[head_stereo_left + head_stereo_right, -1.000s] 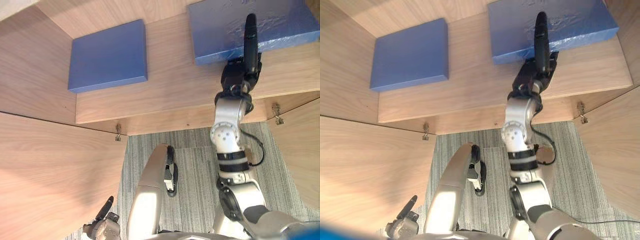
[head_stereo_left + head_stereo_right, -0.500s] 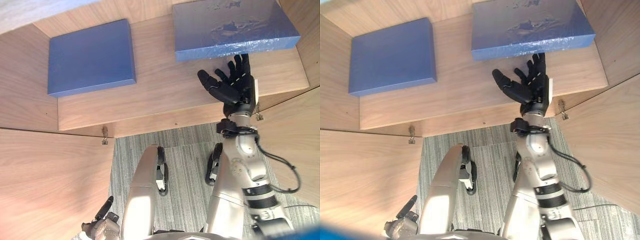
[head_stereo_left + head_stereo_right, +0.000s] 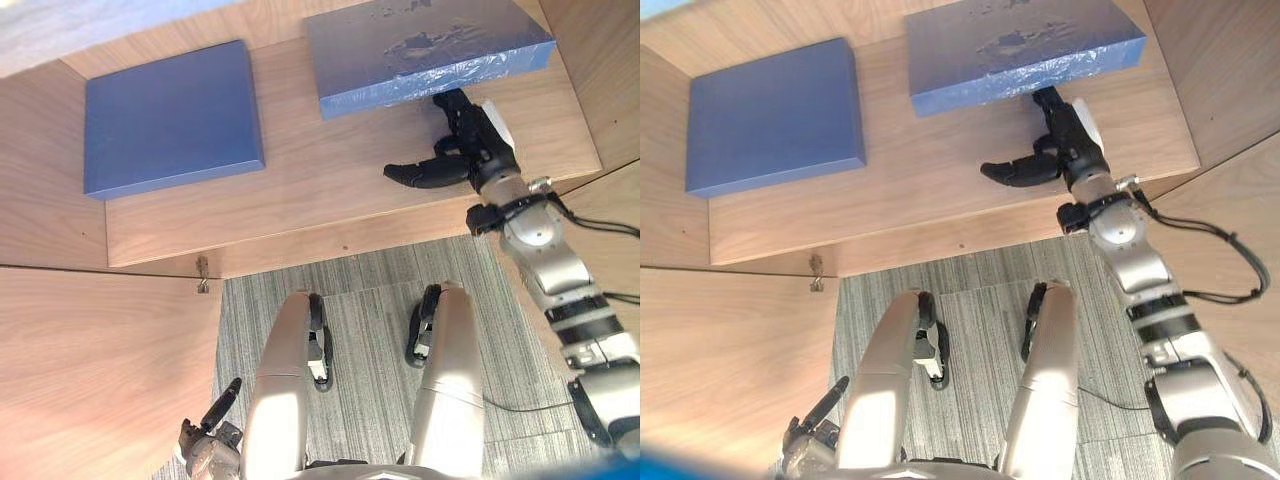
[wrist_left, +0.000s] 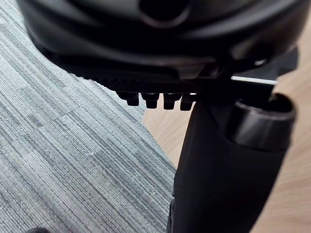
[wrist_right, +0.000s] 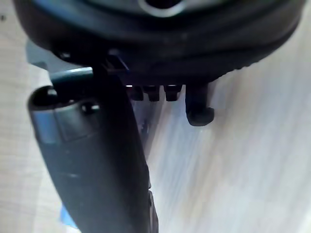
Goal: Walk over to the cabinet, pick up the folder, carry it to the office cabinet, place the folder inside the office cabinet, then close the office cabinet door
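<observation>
looked like office. floor was grey striped carpet (image 3: 370,290), commercial tile sort. light wood-laminate office cabinet (image 3: 45,170) stood open, left door (image 3: 100,370) and right door (image 3: 1240,180) swung wide to either side. small metal hinge (image 3: 203,272) sat at front edge below shelf (image 3: 330,190). two blue filing items lay on shelf, well apart: plain folder (image 3: 170,120) to left, film-covered folder (image 3: 425,50) to right. same pale wood finish ran over all panels.

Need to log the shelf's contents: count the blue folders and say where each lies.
2. The left folder lies flat on the left of the shelf; the right folder lies back right, the right robot hand at its near edge.
</observation>
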You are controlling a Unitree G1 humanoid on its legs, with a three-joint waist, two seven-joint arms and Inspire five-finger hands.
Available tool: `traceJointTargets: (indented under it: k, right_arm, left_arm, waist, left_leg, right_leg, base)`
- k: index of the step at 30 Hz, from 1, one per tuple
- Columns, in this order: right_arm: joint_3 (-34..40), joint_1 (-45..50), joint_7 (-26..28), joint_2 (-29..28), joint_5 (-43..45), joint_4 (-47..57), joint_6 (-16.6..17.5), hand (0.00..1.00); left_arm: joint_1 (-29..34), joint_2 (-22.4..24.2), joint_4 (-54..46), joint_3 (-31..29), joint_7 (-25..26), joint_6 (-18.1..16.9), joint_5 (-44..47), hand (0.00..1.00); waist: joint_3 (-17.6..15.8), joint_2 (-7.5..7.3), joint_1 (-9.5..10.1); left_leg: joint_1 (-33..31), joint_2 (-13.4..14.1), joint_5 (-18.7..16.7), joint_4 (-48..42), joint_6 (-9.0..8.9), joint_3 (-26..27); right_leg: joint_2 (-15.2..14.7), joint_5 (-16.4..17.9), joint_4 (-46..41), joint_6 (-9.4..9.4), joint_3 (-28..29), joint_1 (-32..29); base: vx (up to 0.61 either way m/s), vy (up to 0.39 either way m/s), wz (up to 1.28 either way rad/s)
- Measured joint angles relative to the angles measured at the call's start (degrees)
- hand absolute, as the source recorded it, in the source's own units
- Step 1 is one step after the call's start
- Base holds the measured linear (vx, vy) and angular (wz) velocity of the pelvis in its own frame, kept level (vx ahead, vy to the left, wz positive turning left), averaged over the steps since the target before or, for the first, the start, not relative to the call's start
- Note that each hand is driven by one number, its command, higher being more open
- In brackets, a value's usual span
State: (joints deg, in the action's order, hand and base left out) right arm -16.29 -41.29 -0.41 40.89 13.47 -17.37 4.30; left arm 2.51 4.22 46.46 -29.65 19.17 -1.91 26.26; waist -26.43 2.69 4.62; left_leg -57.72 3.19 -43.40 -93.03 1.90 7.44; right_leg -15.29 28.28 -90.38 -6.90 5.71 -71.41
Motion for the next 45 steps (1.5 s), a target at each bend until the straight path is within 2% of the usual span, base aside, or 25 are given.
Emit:
traceJointTargets:
  k: [4, 8, 9, 11, 14, 16, 21, 27, 39, 45]
  right_arm:
    - [-2.57, -3.01, 4.00, 2.40, -7.56, -1.09, -0.73, 1.00]
    - [-5.58, 0.79, 8.68, 7.62, -16.73, 7.52, -0.77, 1.00]
    - [-5.78, 1.94, 9.09, 8.19, -18.86, 9.11, -0.66, 1.00]
    - [-6.37, 6.17, 9.32, 8.79, -28.67, 14.20, 0.02, 1.00]
    - [-6.59, 9.99, 9.32, 9.09, -37.48, 19.45, 0.51, 1.00]
    - [-6.48, 11.90, 9.35, 9.95, -40.25, 21.97, 0.68, 1.00]
    - [-5.42, 16.66, 11.82, 13.96, -40.93, 27.95, 1.51, 1.00]
    - [-4.05, 17.78, 14.59, 15.14, -40.21, 28.89, 2.06, 1.00]
    - [-6.23, 11.08, 16.31, 15.00, -35.79, 23.84, 3.22, 1.00]
    - [-7.61, 7.94, 15.42, 12.35, -35.78, 19.58, 3.22, 1.00]
  left_arm:
    - [-0.20, 0.27, 0.23, 0.00, -2.81, 0.04, -1.48, 1.00]
    - [-0.34, 0.29, 1.79, -0.44, -6.21, 0.13, -2.33, 1.00]
    - [-0.42, 0.31, 2.16, -0.64, -6.58, 0.13, -2.37, 1.00]
    - [-0.57, 0.35, 2.51, -1.28, -7.28, 0.18, -2.55, 1.00]
    - [-0.62, 0.45, 2.96, -2.74, -7.45, 0.57, -4.58, 1.00]
    - [-0.71, 0.53, 3.55, -3.56, -7.46, 1.02, -5.63, 1.00]
    - [-0.77, 0.54, 4.66, -6.20, -7.82, 1.47, -6.84, 1.00]
    - [-0.74, 0.45, 4.60, -7.82, -8.44, 1.44, -8.46, 1.00]
    - [-0.48, 0.45, 3.42, -7.80, -8.53, 1.21, -9.56, 1.00]
    - [0.02, 0.47, 0.08, -7.61, -9.09, 1.16, -10.01, 1.00]
  waist:
    - [-0.02, 0.06, 1.22]
    - [-0.02, 0.06, 1.25]
    - [-0.02, 0.06, 1.26]
    - [0.01, 0.00, 1.24]
    - [0.10, -0.18, 1.17]
    - [0.11, -0.21, 1.16]
    - [0.27, -0.67, 1.08]
    - [0.64, -1.38, 1.10]
    - [0.70, -1.28, 1.31]
    - [1.41, -0.74, 1.52]
  left_leg:
    - [0.19, 0.26, 0.05, 0.73, -0.10, -0.29]
    - [0.90, 0.49, 0.02, 1.55, -0.16, -0.52]
    - [1.13, 0.50, 0.02, 1.72, -0.16, -0.53]
    - [2.20, 0.54, 0.01, 2.49, -0.18, -0.47]
    - [2.45, 0.71, 0.00, 2.81, -0.18, -0.32]
    - [2.44, 0.84, 0.00, 2.88, -0.18, -0.24]
    - [2.36, 1.18, -0.01, 2.96, -0.17, -0.14]
    - [2.33, 1.26, -0.02, 2.97, -0.14, -0.08]
    - [2.53, 1.97, -0.01, 2.96, -0.14, 0.24]
    - [2.47, 1.93, 0.00, 2.84, -0.15, 0.35]
  right_leg:
    - [0.10, 0.11, 0.43, 0.72, -0.61, 0.23]
    - [0.12, 0.31, 1.26, 1.03, -1.21, 1.31]
    - [0.12, 0.32, 1.44, 1.03, -1.28, 1.55]
    - [0.18, 0.33, 2.19, 1.03, -1.43, 2.63]
    - [0.35, 0.32, 2.58, 1.03, -1.45, 2.85]
    - [0.42, 0.31, 2.69, 1.03, -1.49, 2.85]
    - [0.53, 0.34, 2.84, 1.09, -1.68, 2.85]
    - [0.57, 0.45, 2.91, 1.35, -1.69, 2.85]
    - [1.31, -0.06, 2.99, 1.61, -1.57, 2.65]
    - [1.18, 0.03, 2.37, 1.74, -1.38, 2.30]
  base:
    - [0.09, -0.087, 0.00]
    - [0.09, -0.087, 0.00]
    - [0.08, -0.071, -0.02]
    - [0.08, -0.068, -0.03]
    - [0.08, -0.074, -0.04]
    - [0.07, -0.071, -0.02]
    - [0.07, -0.072, -0.01]
    - [0.06, -0.073, 0.00]
    - [0.05, -0.068, -0.03]
    - [0.05, -0.067, 0.01]
